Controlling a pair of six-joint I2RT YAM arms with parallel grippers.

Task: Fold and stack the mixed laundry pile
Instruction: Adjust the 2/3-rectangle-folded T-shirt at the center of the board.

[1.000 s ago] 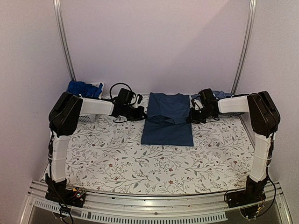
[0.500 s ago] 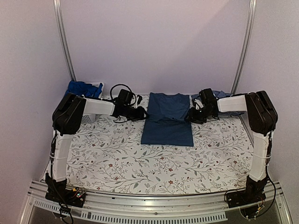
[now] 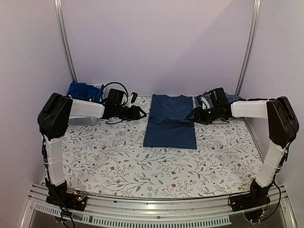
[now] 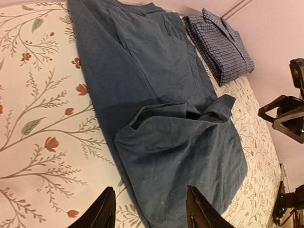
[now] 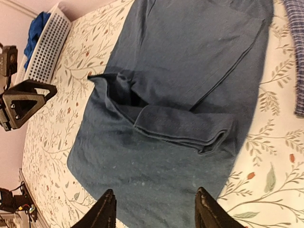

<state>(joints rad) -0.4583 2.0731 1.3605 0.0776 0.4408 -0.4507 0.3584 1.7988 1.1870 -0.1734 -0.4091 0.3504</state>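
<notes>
Overhead, navy T-shirt (image 3: 170, 124): you have it flat on the floral cloth (image 3: 142, 164), past table centre toward 12 o'clock, folded into a long panel with a doubled band across its middle.
Overhead, left gripper (image 3: 141, 113): at the T-shirt's 9 o'clock, just beside its edge.
Overhead, right gripper (image 3: 194, 117): at the T-shirt's 3 o'clock, just beside the opposite edge.
Overhead, other laundry: the royal-blue garment (image 3: 83, 90) sits in the mesh basket (image 3: 80, 121) at the table's 10 o'clock. The checked shirt (image 3: 233, 97) is at 2 o'clock, mostly hidden behind your right arm.
Left wrist, fingers (image 4: 102, 211): spread apart, nothing pinched (only the T-shirt's near corner shows in the gap).
Left wrist, laundry: the navy T-shirt (image 4: 161, 109) runs off toward 12 o'clock with a flap turned over at mid-length. The checked shirt (image 4: 219, 45), folded with its collar showing, lies just beside it at 1 o'clock.
Right wrist, fingers (image 5: 206, 211): spread apart, holding nothing.
Right wrist, laundry: the navy T-shirt (image 5: 185, 80) fills the centre, its folded band creased across. The mesh basket (image 5: 47, 45) holds the royal-blue garment (image 5: 35, 33) at 10 o'clock.
</notes>
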